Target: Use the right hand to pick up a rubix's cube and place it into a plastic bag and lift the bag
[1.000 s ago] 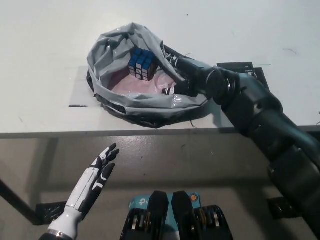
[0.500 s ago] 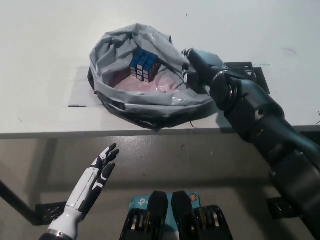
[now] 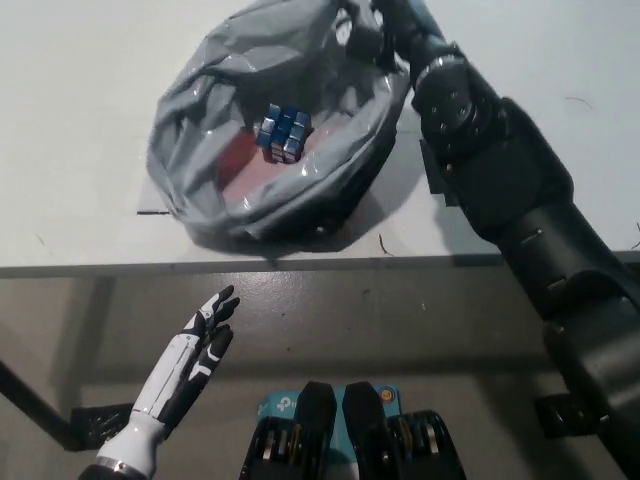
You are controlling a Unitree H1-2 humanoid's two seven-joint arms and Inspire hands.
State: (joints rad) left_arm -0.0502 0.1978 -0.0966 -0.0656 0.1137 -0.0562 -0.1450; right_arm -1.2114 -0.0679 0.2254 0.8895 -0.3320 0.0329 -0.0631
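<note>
Black right hand (image 3: 385, 28) is gripping the far right rim of the plastic bag (image 3: 200, 100).

The bag is sagging open over the white table (image 3: 80, 120), its mouth tilted toward the camera. The rubix's cube (image 3: 281, 133) is lying inside it, near the middle, blue faces showing, above a reddish patch in the bag's bottom. The white left hand (image 3: 200, 335) is resting below the table's near edge at lower left, fingers spread, holding nothing.
</note>
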